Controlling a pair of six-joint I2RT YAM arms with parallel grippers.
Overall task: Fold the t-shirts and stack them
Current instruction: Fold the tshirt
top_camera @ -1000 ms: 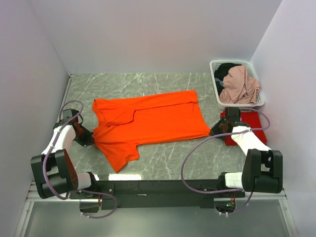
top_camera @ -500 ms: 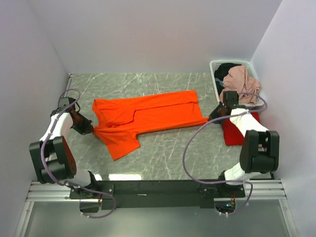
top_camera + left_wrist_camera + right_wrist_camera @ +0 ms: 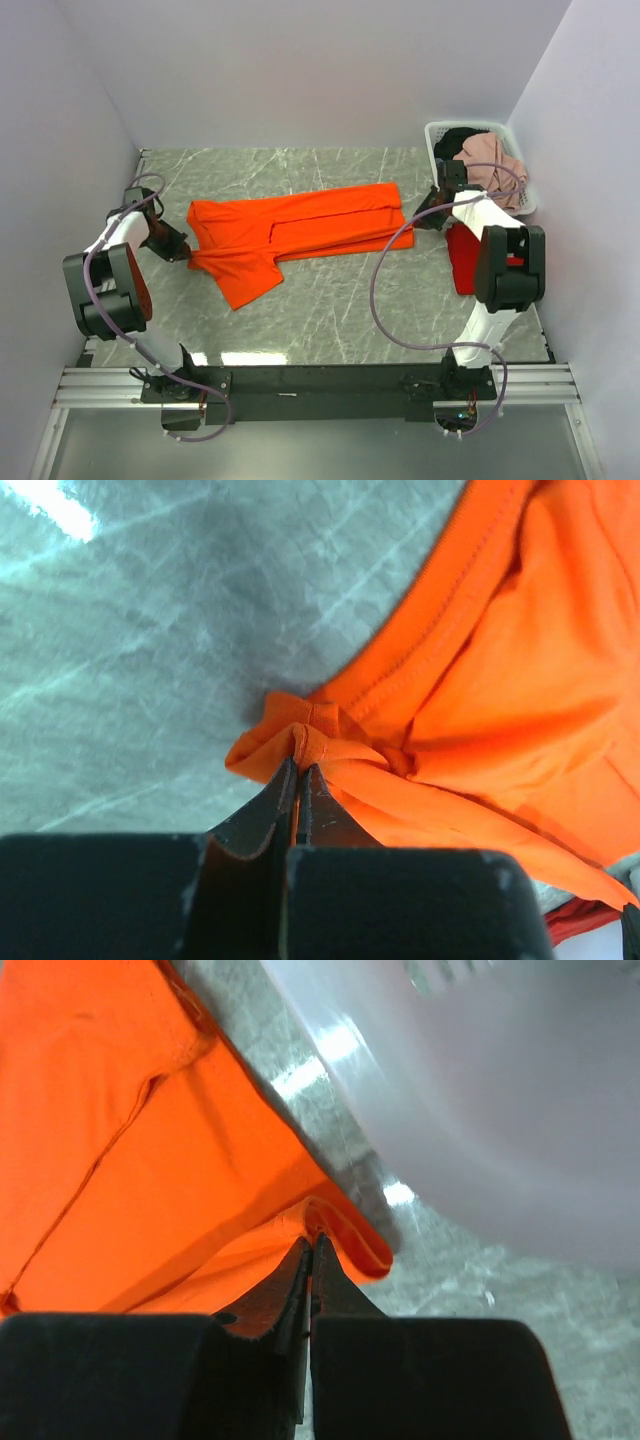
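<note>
The bright orange t-shirt (image 3: 300,225) lies across the middle of the table, its near long edge lifted and carried toward the back. My left gripper (image 3: 180,252) is shut on the shirt's left edge; in the left wrist view the cloth (image 3: 480,670) bunches at the closed fingertips (image 3: 299,770). My right gripper (image 3: 418,222) is shut on the shirt's right corner; in the right wrist view the orange hem (image 3: 150,1160) folds over the closed tips (image 3: 310,1245). The deeper red t-shirt (image 3: 463,262) lies folded at the right, partly hidden by my right arm.
A white laundry basket (image 3: 437,140) with pink and dark clothes stands at the back right, just behind my right gripper; its wall (image 3: 480,1090) fills the upper right of the right wrist view. Purple walls close in the left, back and right sides.
Both grippers have moved toward the back, carrying the orange shirt's near edge over the rest; the visible shirt has become narrower. The left sleeve trails at the front left.
</note>
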